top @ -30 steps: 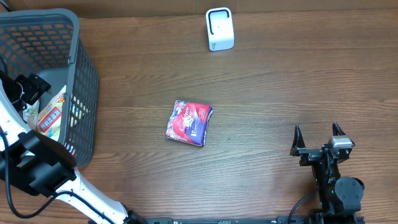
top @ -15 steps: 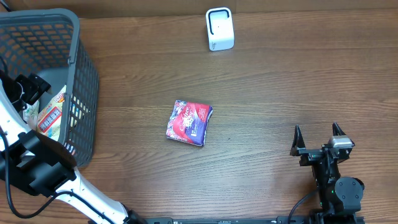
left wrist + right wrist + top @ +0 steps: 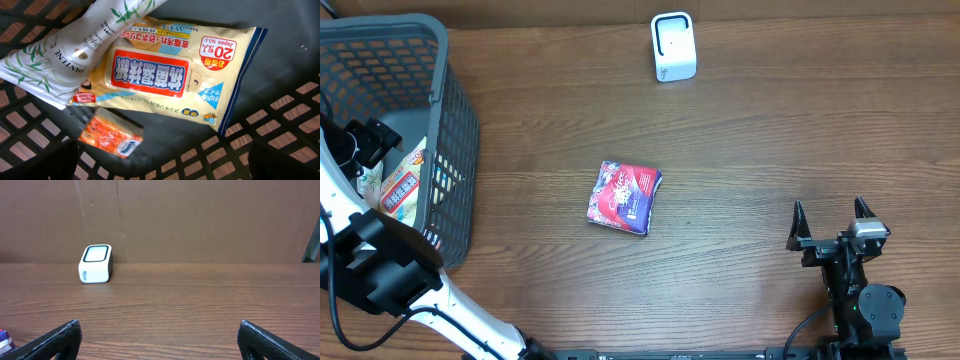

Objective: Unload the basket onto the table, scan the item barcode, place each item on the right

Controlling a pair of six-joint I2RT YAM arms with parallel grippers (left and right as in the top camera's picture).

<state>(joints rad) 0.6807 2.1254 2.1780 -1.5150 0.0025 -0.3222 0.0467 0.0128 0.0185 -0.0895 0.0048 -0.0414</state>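
Note:
A white barcode scanner (image 3: 673, 46) stands at the table's far edge, also in the right wrist view (image 3: 95, 263). A red and purple packet (image 3: 624, 197) lies flat mid-table. My left arm (image 3: 365, 142) reaches down into the grey basket (image 3: 455, 120). There my left gripper (image 3: 162, 167) hangs open above a yellow wipes pack (image 3: 175, 75), a white leaf-printed pouch (image 3: 75, 45) and a small orange tissue pack (image 3: 111, 136), touching none of them. At the near right my right gripper (image 3: 830, 222) rests open and empty, facing the scanner.
The basket's solid floor (image 3: 280, 125) and tall walls close in around the left gripper. A brown cardboard wall (image 3: 200, 220) rises behind the scanner. Bare wood (image 3: 770, 130) lies between the packet, the scanner and the right gripper.

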